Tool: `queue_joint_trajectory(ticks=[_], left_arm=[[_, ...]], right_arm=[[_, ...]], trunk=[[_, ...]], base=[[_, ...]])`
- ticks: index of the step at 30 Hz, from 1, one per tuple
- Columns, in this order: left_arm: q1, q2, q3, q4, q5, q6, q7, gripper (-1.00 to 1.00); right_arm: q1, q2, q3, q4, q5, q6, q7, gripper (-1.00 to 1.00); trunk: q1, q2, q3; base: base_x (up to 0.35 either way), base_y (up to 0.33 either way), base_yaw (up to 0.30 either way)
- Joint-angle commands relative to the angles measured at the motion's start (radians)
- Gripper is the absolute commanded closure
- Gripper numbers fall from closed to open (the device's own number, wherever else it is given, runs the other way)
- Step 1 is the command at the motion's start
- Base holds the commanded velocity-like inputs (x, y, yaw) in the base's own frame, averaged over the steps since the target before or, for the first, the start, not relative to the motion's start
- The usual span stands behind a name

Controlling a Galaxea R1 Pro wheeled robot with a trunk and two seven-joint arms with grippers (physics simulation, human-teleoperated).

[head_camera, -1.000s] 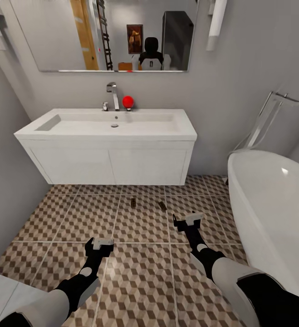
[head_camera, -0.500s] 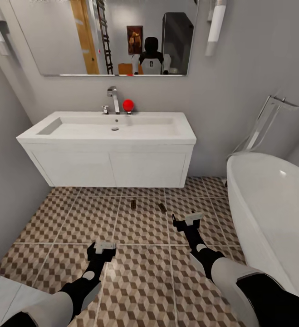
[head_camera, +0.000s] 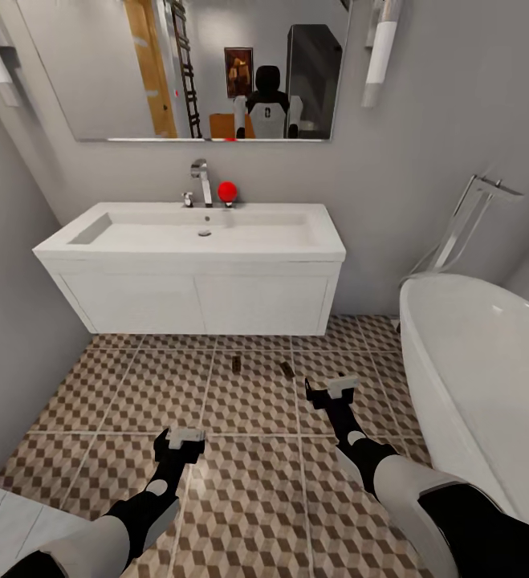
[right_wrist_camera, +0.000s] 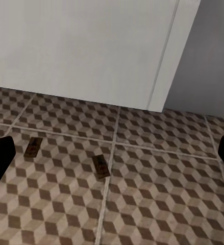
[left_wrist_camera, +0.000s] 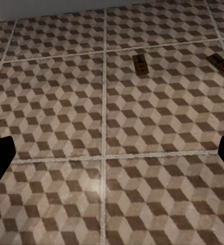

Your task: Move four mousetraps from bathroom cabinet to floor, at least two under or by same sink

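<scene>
No writing, brand or label can be read on anything. Two mousetraps are seen lying flat on the bathroom floor [head_camera: 248,498], one [head_camera: 235,364] just in front of the white vanity [head_camera: 200,301] and the other [head_camera: 286,368] near it, a little toward the bathtub [head_camera: 473,369]; they lie apart from each other. The bathroom sink [head_camera: 192,233] is set atop the vanity, with a chrome tap [head_camera: 201,178] and a red ball [head_camera: 227,190] at its back edge, below a mirror [head_camera: 192,68].

The left gripper [head_camera: 185,437] is held over open tiles, well short of the traps; its jaws are spread wide, with nothing between them. The right gripper [head_camera: 335,387] is held close to the bathtub's rim, near the second trap; its jaws are likewise spread and empty.

Open tiled room is left between the vanity front, the grey wall and the bathtub's curved edge.
</scene>
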Motion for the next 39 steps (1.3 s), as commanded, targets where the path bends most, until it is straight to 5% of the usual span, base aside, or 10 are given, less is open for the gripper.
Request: queue_joint_trajectory(ticks=[1, 39], left_arm=[[-0.001, 0.0, -0.009, 0.001, 0.003, -0.003, 0.007, -1.0], [-0.001, -0.001, -0.009, 0.001, 0.003, -0.003, 0.007, -1.0]], right_arm=[[-0.001, 0.0, 0.008, 0.001, 0.003, -0.001, -0.01, -1.0], [-0.001, 0.001, 0.008, 0.001, 0.003, -0.001, -0.01, -1.0]], trunk=[[-0.004, 0.007, 0.002], [-0.15, 0.273, 0.122]], base=[[0.0, 0.0, 0.0], [0.0, 0.0, 0.0]])
